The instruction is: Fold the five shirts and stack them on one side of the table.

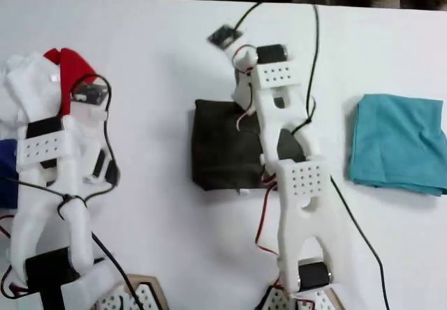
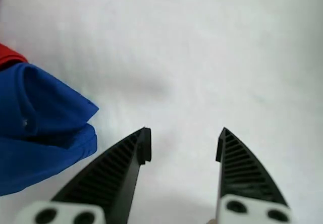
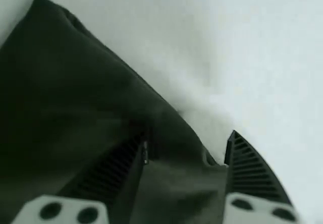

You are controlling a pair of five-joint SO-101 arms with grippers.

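Five shirts in sight. Folded: dark shirt (image 1: 223, 146) at table (image 1: 160, 240) centre; teal shirt (image 1: 398, 142) at the far right, well apart. Bunched and unfolded at the left edge: white shirt (image 1: 28, 86), red shirt (image 1: 73, 72), blue shirt (image 1: 5, 174).

Handling, judged: all light, limp cloth that will sag and drag. Best pinched at an edge or corner, through every layer so a fold holds.

Right gripper (image 3: 187, 141): jaws well apart, nothing held, straddling the dark shirt's edge. Contact with the cloth unclear.

Left gripper (image 2: 184, 133): jaws equally apart, empty, over bare table just beside the blue shirt.
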